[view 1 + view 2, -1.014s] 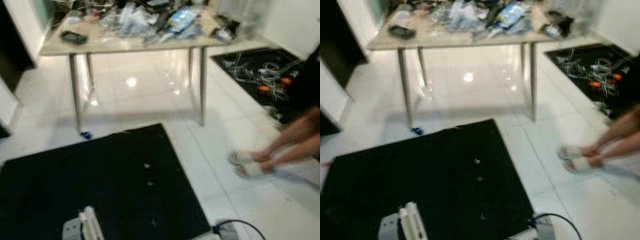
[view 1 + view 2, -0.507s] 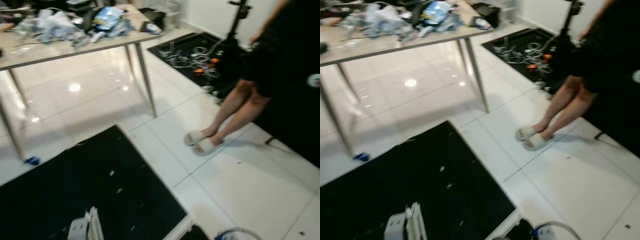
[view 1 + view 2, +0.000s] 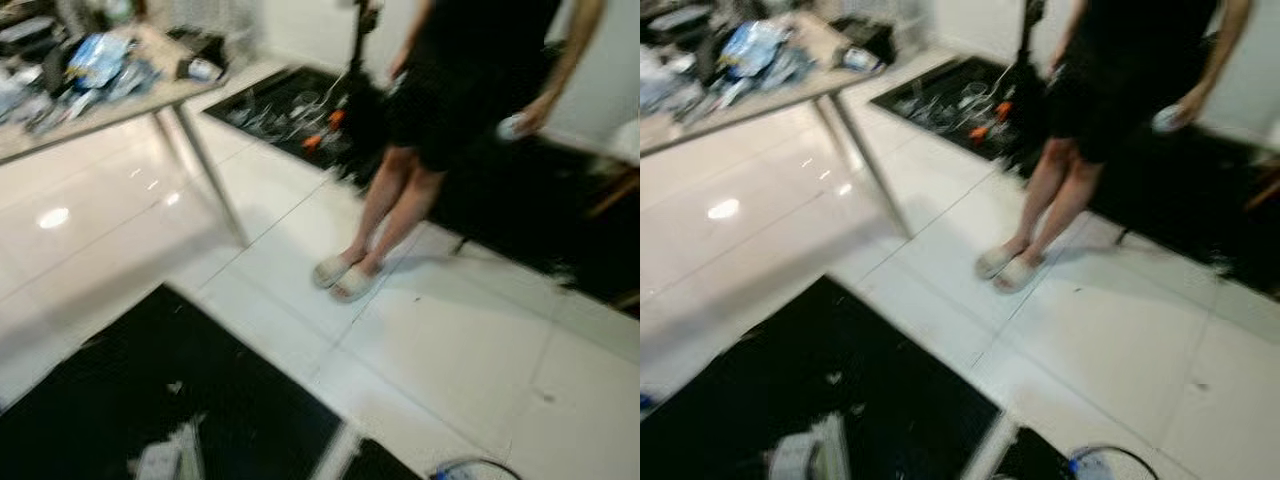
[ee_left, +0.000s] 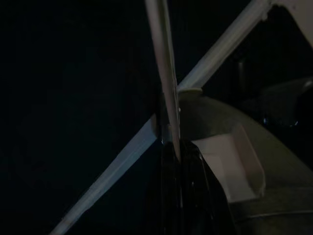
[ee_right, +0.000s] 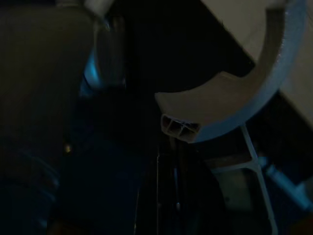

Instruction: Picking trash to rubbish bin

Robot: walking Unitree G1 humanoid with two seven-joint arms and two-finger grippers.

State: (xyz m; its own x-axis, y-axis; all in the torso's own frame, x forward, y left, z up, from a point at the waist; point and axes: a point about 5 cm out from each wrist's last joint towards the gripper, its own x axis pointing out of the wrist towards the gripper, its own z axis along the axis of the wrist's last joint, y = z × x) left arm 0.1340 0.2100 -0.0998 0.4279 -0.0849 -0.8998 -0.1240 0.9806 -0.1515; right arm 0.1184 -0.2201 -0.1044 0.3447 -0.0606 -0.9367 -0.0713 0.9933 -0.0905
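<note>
The left gripper [image 4: 171, 147] hangs low by the robot's side, its black fingers pressed together on a thin pale strip [image 4: 164, 73] that stands up between them; I take this flat scrap for the trash, carried clamped so it cannot slip while the robot walks. In the head views the same pale piece shows at the lower edge, above the black mat [image 3: 120, 400]. The right gripper [image 5: 171, 196] also hangs low in shadow; a curved white hollow-section piece [image 5: 230, 107] lies just ahead of its fingers, but whether they are closed or apart cannot be told in the dark.

No rubbish bin can be made out, so the step in hand is probably the search or the walk toward it; the blur suggests the camera is moving.

Outward from the mat lies white tile floor [image 3: 450, 340]. A person [image 3: 450, 90] in dark clothes and pale slippers stands on it nearby, holding something small and light. To the left stands a table [image 3: 150, 100] loaded with plastic clutter, likely more trash, and behind it a second dark mat with cables [image 3: 290, 110].
</note>
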